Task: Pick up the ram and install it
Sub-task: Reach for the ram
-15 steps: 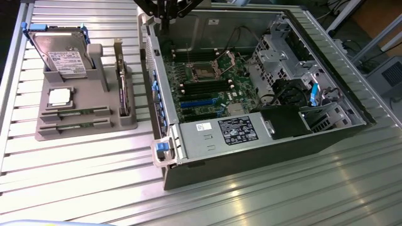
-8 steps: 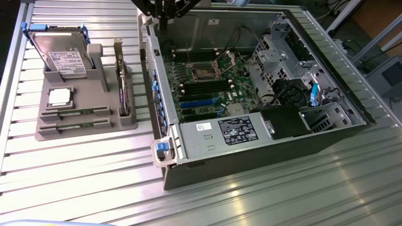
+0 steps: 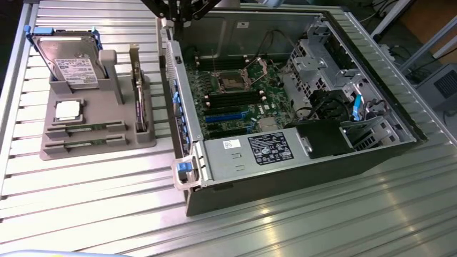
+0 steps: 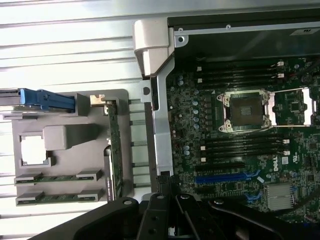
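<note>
We see the ram lying flat in the gray holder, which keeps it steady, on the exterior view's left of the open computer, while the gripper hangs over the computer's edge, fingers close together, holding nothing.

**Two ram sticks seated in a grey holder**

The first ram stick is a long, narrow, thin green circuit board with small dark patches along its length. It lies lengthwise in a slot of the grey holder, with a grey clip at each end. The second ram stick looks the same. It sits in the next slot, nearer the holder's outer edge, parallel to the first and close beside it without touching. Both lie level on the exterior view's left, well apart from the open computer case. In the wrist view, the first ram stick and second ram stick appear as two green strips side by side.
</note>
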You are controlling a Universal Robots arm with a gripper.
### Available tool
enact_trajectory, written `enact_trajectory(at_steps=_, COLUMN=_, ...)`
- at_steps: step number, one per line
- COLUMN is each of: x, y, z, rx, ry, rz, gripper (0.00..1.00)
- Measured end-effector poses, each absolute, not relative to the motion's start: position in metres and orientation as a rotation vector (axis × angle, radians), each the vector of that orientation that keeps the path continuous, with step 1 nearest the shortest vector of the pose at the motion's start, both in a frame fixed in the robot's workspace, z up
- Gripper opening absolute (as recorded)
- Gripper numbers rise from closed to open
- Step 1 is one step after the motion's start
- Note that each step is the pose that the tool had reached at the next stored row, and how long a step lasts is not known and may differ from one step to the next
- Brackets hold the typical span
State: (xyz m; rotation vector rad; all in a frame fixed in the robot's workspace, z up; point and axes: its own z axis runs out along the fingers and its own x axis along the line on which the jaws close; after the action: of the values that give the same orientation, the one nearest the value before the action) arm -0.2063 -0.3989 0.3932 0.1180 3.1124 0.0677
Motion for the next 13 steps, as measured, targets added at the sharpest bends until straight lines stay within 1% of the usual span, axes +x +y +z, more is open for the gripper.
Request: enact_trajectory(at_steps=13, x=-0.2139, y=-0.3989, z=0.3932, rx=0.118, ry=3.113, rz=0.068, gripper=0.10)
